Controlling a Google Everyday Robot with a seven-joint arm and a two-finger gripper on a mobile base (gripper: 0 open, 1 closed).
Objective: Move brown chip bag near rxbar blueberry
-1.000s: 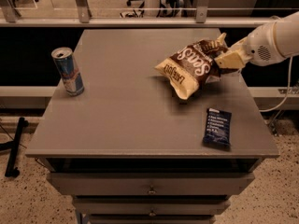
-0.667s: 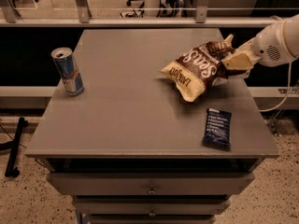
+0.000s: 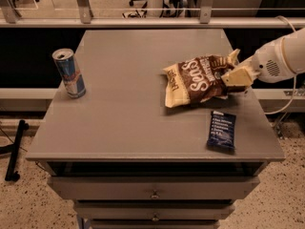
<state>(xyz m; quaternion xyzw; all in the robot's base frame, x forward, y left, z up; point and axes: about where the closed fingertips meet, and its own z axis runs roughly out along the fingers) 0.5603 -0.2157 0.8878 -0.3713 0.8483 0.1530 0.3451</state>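
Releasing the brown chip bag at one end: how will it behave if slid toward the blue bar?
Probably floppy: the dark brown crinkly chip bag looks creased and rests on the table, the gripper opening at its right end. Likely light for its size, being puffy. It may swing, not roll, and nudge the flat navy-blue bar wrapper nearby.

brown chip bag [image 3: 195,80] tilted, right end being let go by pincer [image 3: 228,78]; rxbar blueberry [image 3: 221,130] flat, near, front-right.

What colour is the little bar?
The bar is navy, white patch on top; camera view. The gripper is releasing the chip bag.
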